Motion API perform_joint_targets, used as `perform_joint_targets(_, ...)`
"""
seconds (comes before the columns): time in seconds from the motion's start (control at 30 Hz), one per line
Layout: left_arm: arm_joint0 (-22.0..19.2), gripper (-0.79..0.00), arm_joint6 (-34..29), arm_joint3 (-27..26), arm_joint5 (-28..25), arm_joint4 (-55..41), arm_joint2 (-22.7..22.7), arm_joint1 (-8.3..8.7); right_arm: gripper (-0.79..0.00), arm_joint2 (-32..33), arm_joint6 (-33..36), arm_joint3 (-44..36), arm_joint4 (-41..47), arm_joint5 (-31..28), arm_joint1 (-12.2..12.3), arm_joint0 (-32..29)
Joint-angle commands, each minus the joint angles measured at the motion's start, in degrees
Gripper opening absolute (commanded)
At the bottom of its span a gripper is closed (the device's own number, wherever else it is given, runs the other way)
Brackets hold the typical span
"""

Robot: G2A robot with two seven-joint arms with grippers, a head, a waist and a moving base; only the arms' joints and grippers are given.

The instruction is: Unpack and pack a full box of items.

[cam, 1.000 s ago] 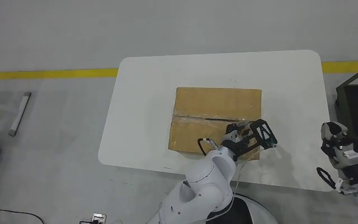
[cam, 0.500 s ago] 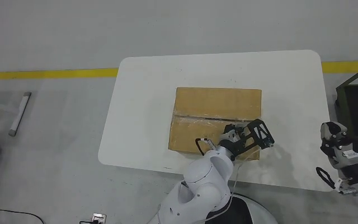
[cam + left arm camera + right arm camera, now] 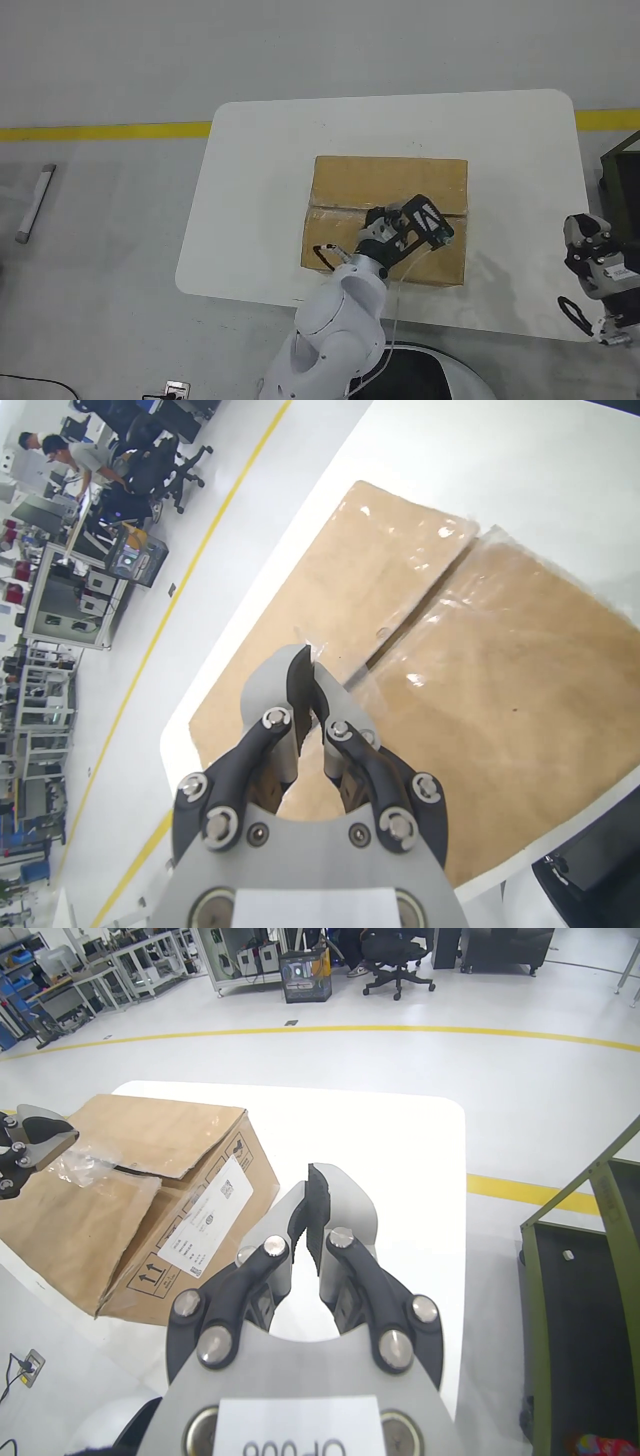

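A brown cardboard box (image 3: 385,185) lies in the middle of the white table (image 3: 260,200). Its top flaps are down, with a dark gap along the seam (image 3: 415,610). My left gripper (image 3: 440,230) hovers over the box's near flap, just by the seam. In the left wrist view, the left gripper (image 3: 307,660) is shut on a strip of clear tape (image 3: 85,1158) that trails crumpled onto the box top (image 3: 75,1218). My right gripper (image 3: 573,226) hangs off the table's right side. The right gripper (image 3: 312,1193) is shut with nothing in it.
A green-framed cart (image 3: 575,1278) stands past the table's right edge (image 3: 622,160). A white label (image 3: 210,1213) is on the box's side. A grey bar (image 3: 35,200) lies on the floor far left. The table's left and far parts are bare.
My left gripper has moved left over the box, from its near right corner toward the middle of the seam, with the tape in it. The right arm has barely shifted.
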Motion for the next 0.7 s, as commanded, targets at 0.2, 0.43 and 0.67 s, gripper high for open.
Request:
perform_joint_targets(0.2, 4.2, -0.785, -0.1, -6.6, -2.0, 2.1, -9.4, 1.29, -0.785, -1.4, 0.6, -0.4, 0.7, -0.6, 0.0, 1.6)
perform_joint_targets(0.43, 7.7, -0.785, 1.3, -9.8, -4.0, 4.0, -17.5, 2.39, -0.785, -3.9, 1.1, -0.4, 4.1, -1.2, -0.1, 3.6)
perform_joint_targets(0.67, 9.8, -0.785, 3.2, -11.5, -4.0, 5.0, -25.4, 3.22, -0.785, -9.1, 2.8, -0.4, 3.8, -4.8, 0.1, 5.5)
